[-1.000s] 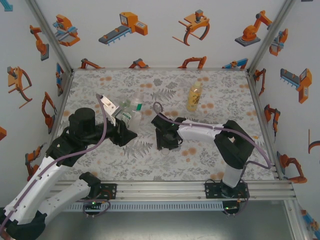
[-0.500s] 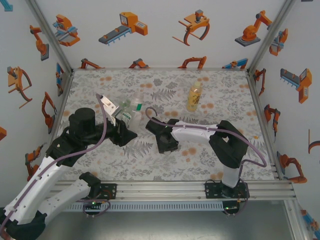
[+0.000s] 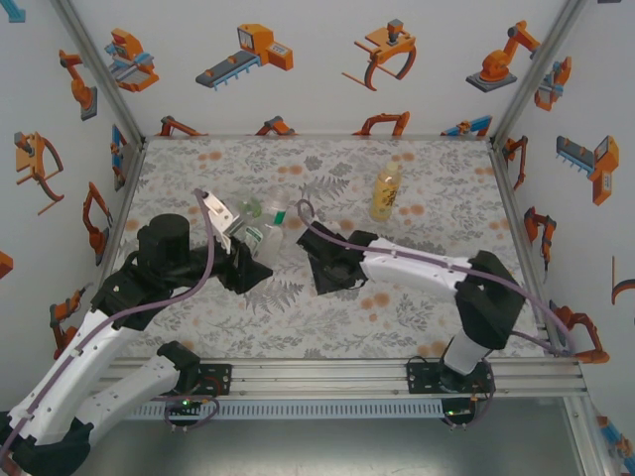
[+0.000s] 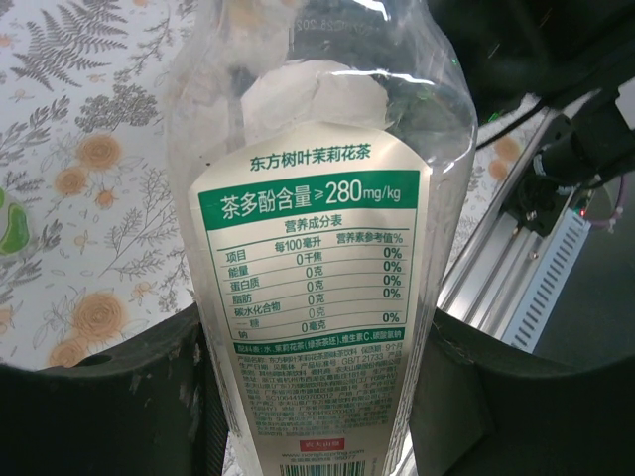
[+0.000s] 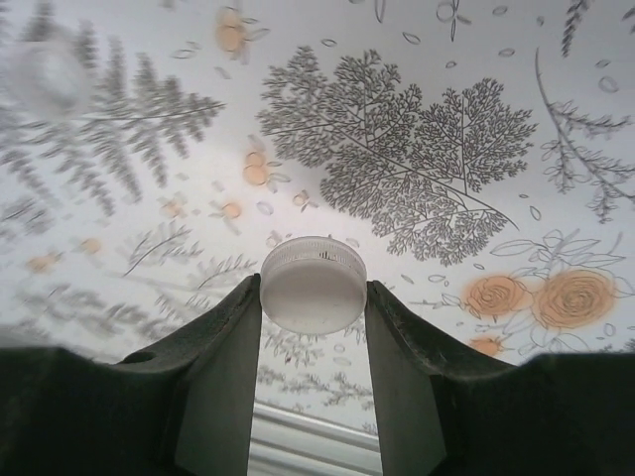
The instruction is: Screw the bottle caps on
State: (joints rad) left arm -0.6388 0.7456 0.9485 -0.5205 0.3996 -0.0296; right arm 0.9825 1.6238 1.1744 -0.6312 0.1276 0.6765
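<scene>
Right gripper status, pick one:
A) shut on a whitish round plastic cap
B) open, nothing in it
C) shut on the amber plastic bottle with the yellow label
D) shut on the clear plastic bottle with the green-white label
A: in the right wrist view, the right gripper has a finger pressed against each side of the whitish round plastic cap.

The jasmine-tea bottle point(image 3: 260, 233) was left of centre over the table point(image 3: 437, 164), the bottle cap point(image 5: 313, 284) to its right; a second bottle point(image 3: 385, 192) stood farther back, right.
</scene>
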